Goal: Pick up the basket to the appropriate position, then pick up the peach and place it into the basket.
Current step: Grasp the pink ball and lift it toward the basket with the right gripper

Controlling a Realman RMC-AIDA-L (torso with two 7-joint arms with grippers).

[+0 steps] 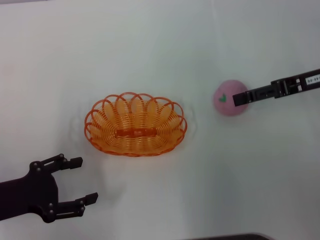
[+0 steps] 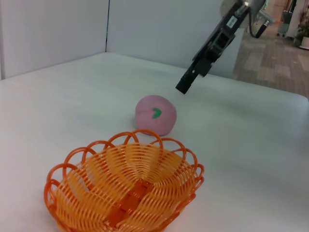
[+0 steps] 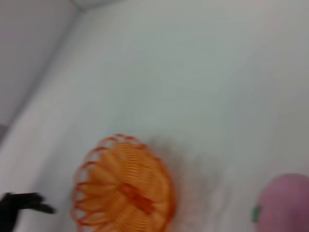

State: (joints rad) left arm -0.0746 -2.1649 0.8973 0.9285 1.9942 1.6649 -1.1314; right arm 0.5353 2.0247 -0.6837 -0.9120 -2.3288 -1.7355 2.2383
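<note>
The orange woven basket (image 1: 134, 126) sits empty on the white table, in the middle of the head view. The pink peach (image 1: 226, 100), with its green leaf mark, rests on the table to the basket's right, well apart from it. My right gripper (image 1: 239, 98) reaches in from the right. In the left wrist view it (image 2: 184, 87) hangs just above the peach (image 2: 155, 115) without touching it. My left gripper (image 1: 83, 180) is open and empty, low at the near left of the basket. The right wrist view shows the basket (image 3: 123, 186) and the peach (image 3: 285, 205).
The white table top (image 1: 160, 45) stretches around the objects. White walls (image 2: 53, 29) stand behind it in the left wrist view, with an open floor area (image 2: 275, 53) past the table's far side.
</note>
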